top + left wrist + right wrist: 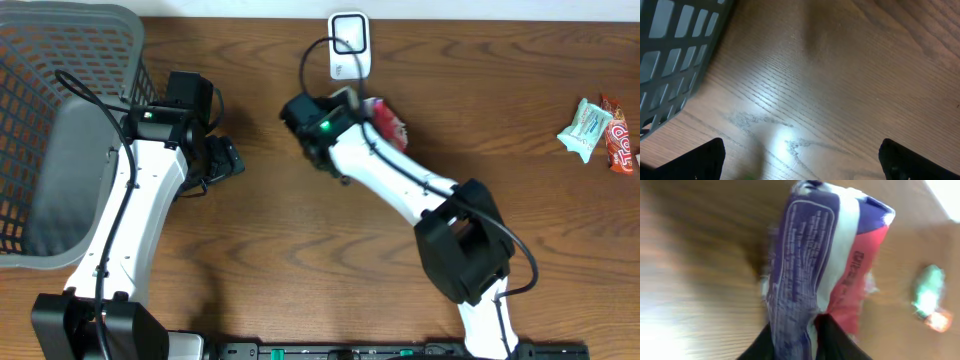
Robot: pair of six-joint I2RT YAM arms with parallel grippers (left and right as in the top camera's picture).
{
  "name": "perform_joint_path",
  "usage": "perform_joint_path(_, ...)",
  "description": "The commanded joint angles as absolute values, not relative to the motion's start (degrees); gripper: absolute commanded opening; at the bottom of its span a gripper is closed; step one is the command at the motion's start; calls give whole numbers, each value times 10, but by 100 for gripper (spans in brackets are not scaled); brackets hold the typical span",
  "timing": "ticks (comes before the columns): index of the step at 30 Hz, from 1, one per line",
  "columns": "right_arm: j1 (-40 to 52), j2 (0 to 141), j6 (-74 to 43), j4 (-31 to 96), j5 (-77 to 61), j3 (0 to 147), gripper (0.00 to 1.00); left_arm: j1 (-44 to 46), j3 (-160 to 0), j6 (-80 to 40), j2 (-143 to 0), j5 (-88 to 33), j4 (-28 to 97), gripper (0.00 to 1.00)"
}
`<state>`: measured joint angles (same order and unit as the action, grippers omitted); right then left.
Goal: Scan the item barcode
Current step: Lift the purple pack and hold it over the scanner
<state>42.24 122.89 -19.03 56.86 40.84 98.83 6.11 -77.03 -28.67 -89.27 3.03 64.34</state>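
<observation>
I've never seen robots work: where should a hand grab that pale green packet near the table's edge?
Probably from above, pinching the pale green packet across its narrow width at the end away from the red packet: it lies flat, and that end is free.

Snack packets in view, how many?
3: red-and-purple packet in right end effector by the scanner; teal packet and orange-red packet at far right. Basket may hide more.

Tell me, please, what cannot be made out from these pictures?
Packet barcode: right wrist view, motion blur smears all the print.
Rest of the packet: overhead view, mostly covered by the right arm.
Left hand behind the fingertips: left wrist view, cut off by the bottom edge.
Snacks labels: overhead view, too small to read.
</observation>
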Motion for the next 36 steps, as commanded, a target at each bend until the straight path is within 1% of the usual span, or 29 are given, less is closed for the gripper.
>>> perform_joint_path(1, 448, 1234, -197, 545, 283, 1002, 29, 59, -766, -292, -898, 39, 647, 98)
perform_joint_path(3, 453, 1234, -201, 543, 247, 1026, 34, 59, -766, -291, -898, 39, 647, 98)
perform_joint_path(4, 453, 1234, -210, 551, 244, 1041, 42, 59, -766, -292, -898, 39, 647, 98)
perform_joint_path(6, 445, 1233, -226, 582, 243, 1086, 46, 59, -766, -292, -898, 39, 647, 98)
perform_joint_path(7, 438, 1233, -227, 599, 237, 1110, 51, 59, -766, -291, -898, 39, 647, 98)
perform_joint_path(9, 418, 1233, -226, 635, 209, 1166, 65, 59, -766, -292, -898, 39, 647, 98)
perform_joint_path(10, 407, 1233, -222, 649, 190, 1188, 70, 59, -766, -292, -898, 39, 647, 98)
perform_joint_path(11, 385, 1233, -209, 671, 148, 1220, 73, 59, -766, -292, -898, 39, 647, 98)
perform_joint_path(12, 370, 1233, -203, 682, 120, 1236, 74, 59, -766, -292, -898, 39, 647, 98)
perform_joint_path(14, 330, 1233, -179, 701, 44, 1253, 84, 59, -766, -292, -898, 39, 647, 98)
perform_joint_path(15, 279, 1234, -136, 718, -50, 1247, 90, 59, -766, -292, -898, 39, 647, 98)
perform_joint_path(17, 237, 1236, -89, 725, -129, 1224, 90, 59, -766, -291, -898, 39, 647, 98)
perform_joint_path(19, 197, 1239, -47, 718, -203, 1191, 89, 59, -766, -292, -898, 39, 647, 98)
perform_joint_path(22, 154, 1240, -22, 656, -299, 1118, 85, 59, -766, -292, -898, 39, 647, 98)
perform_joint_path(24, 133, 1240, -20, 607, -350, 1062, 78, 59, -766, -292, -898, 39, 647, 98)
perform_joint_path(26, 120, 1240, -20, 559, -392, 1008, 74, 59, -766, -292, -898, 39, 647, 98)
perform_joint_path(30, 116, 1240, -21, 424, -475, 887, 73, 59, -766, -292, -898, 39, 647, 98)
perform_joint_path(33, 124, 1240, -41, 364, -488, 837, 73, 59, -766, -292, -898, 39, 647, 98)
perform_joint_path(34, 127, 1240, -47, 350, -488, 826, 71, 59, -766, -292, -898, 39, 647, 98)
perform_joint_path(36, 133, 1240, -62, 320, -483, 802, 55, 59, -766, -292, -898, 39, 647, 98)
